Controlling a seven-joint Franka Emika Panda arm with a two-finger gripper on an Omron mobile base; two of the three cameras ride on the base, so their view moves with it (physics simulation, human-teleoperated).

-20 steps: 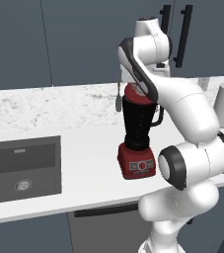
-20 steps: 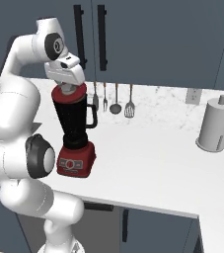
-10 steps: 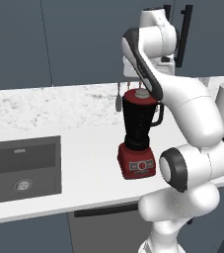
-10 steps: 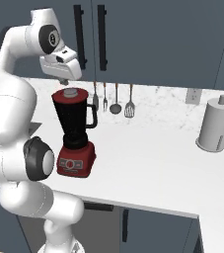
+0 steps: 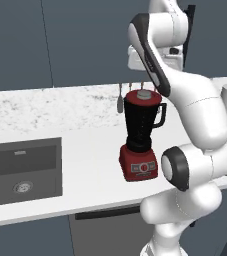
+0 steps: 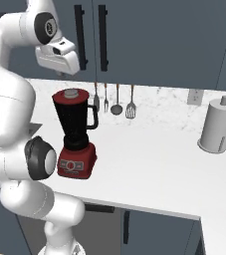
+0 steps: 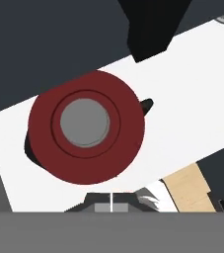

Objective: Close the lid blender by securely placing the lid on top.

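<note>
The lid [image 7: 86,127] sits flat on top of the blender [image 5: 141,135]. It is right under the gripper [image 6: 58,63], well apart from it, with nothing held between. In the hand view the lid is a red ring with a grey knob in the middle, and it lies just left of the centre, toward 10 o'clock. I cannot tell if the jaws are wide or narrow — the fingers are too hard to make out.

There is one blender and one lid. Four tools [image 6: 116,99] hang on the wall behind, at 1 o'clock from the blender in the right base view. One paper roll [image 6: 217,126] stands far off at 3 o'clock. One sink [image 5: 22,168] is at 9 o'clock in the left base view. All of these are on or in one white counter [image 6: 154,159].

Half a second ago the gripper was lower — closer to the lid. Now it has gone up higher. The blender and lid have not moved.
</note>
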